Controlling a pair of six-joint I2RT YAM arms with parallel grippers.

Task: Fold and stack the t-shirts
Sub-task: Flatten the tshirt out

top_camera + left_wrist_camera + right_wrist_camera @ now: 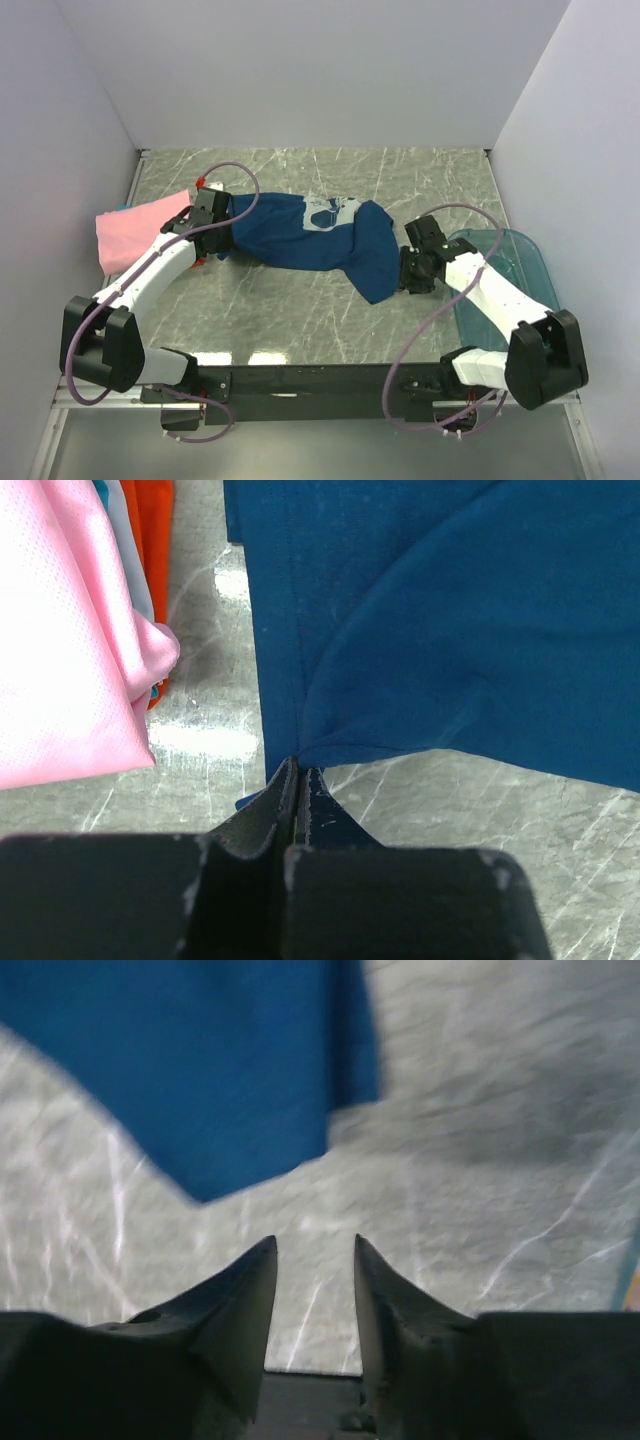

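Observation:
A dark navy-blue t-shirt (310,235) with a pale print lies stretched across the middle of the marble table. My left gripper (222,240) is shut on the shirt's left edge; in the left wrist view the blue cloth (450,630) puckers into the closed fingertips (300,770). My right gripper (405,270) is open just right of the shirt's lower right corner, with nothing between its fingers. In the right wrist view the gripper (315,1245) hovers over bare marble, a short way from the blue corner (210,1090). A folded pink t-shirt (135,228) lies at the left, on orange and teal ones (150,540).
A translucent teal plastic tub (510,280) stands at the right edge, partly under the right arm. White walls close in the table (400,175) on three sides. The arm bases and a black rail run along the near edge.

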